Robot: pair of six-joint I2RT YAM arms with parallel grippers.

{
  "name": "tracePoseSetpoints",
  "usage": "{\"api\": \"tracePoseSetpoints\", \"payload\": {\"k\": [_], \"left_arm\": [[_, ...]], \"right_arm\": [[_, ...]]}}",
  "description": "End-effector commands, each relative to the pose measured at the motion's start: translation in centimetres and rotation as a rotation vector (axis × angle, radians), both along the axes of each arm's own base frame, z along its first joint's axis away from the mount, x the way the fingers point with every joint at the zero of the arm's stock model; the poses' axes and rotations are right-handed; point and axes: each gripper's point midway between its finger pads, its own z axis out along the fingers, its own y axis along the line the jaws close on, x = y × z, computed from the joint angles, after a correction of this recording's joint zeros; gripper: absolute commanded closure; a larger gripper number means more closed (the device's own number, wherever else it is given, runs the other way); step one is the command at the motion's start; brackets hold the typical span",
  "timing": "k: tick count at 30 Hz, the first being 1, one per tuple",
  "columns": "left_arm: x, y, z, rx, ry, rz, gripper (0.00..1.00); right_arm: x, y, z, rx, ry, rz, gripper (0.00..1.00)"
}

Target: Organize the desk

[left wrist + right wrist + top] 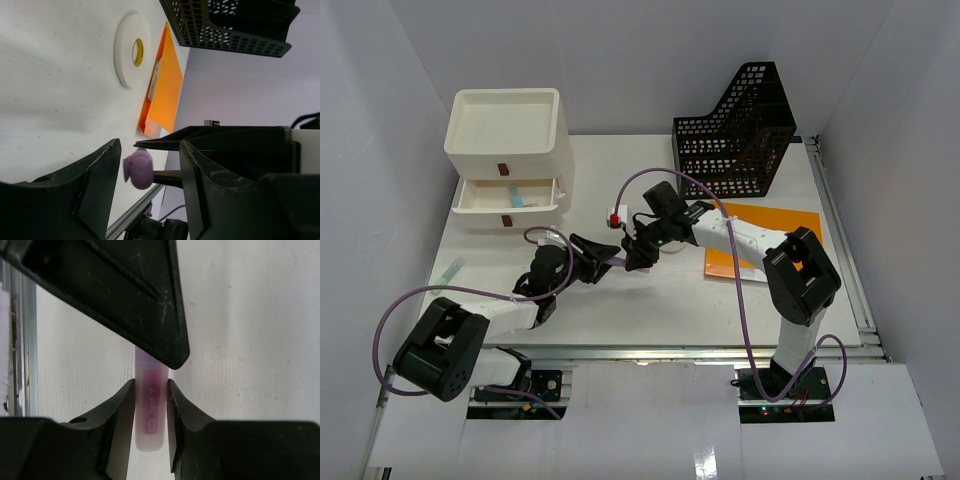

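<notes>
At the centre of the top view, above the white desk [650, 300], the right gripper [150, 390] is clamped on a purple tube [150, 420]. The left gripper [150, 150] has its jaws apart around the tube's end, not gripping. Released too early, the tube could drop and roll

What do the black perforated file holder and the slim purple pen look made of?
Black perforated file holder: matte metal or plastic; punched grid leaves it open. Slim purple pen, between the right fingers: likely frosted plastic; barrel looks translucent.
</notes>
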Motion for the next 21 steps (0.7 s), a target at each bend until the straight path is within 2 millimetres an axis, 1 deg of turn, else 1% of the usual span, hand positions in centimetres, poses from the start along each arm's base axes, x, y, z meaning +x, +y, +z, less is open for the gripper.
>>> {"api": "tracePoseSetpoints", "payload": {"k": [1,3,6,8,9,11,14,17,18,20,21], "left_arm": [[1.8,-0.2,1.0,0.017,-0.046,0.068,0.45],[2.2,-0.2,0.7,0.048,-0.043,0.080,0.47],[2.5,-0.5,0.8,0.066,-0.054,0.071,0.48],[2.8,-0.8,1.1,0.074,-0.064,0.069,0.53],[3.0,-0.8,1.2,0.078,-0.067,0.069,0.53],[3.1,-1.1,1.4,0.088,-0.075,0.063,0.63],[3.2,-1.1,2.0,0.099,-0.090,0.061,0.73],[3.1,-0.6,2.6,0.114,-0.104,0.074,0.82],[3.1,-0.5,2.8,0.119,-0.109,0.080,0.83],[3.1,0.1,3.5,0.147,-0.124,0.095,0.84],[3.3,0.6,4.0,0.173,-0.136,0.115,0.85]], "right_arm": [[1.5,1.1,3.4,0.081,0.015,-0.163,0.92],[1.5,1.2,3.8,0.101,0.030,-0.189,0.92],[1.2,1.2,4.0,0.114,0.056,-0.214,0.92],[1.3,1.2,3.9,0.117,0.063,-0.228,0.91],[1.2,1.2,3.9,0.117,0.067,-0.226,0.90],[0.9,1.3,3.8,0.120,0.082,-0.216,0.79],[0.6,1.4,3.9,0.126,0.093,-0.204,0.53],[0.5,1.0,4.3,0.133,0.088,-0.198,0.39],[0.5,0.9,4.4,0.135,0.086,-0.197,0.34],[0.7,-0.3,4.9,0.150,0.074,-0.192,0.17],[1.0,-1.0,5.6,0.169,0.062,-0.186,0.09]]}}
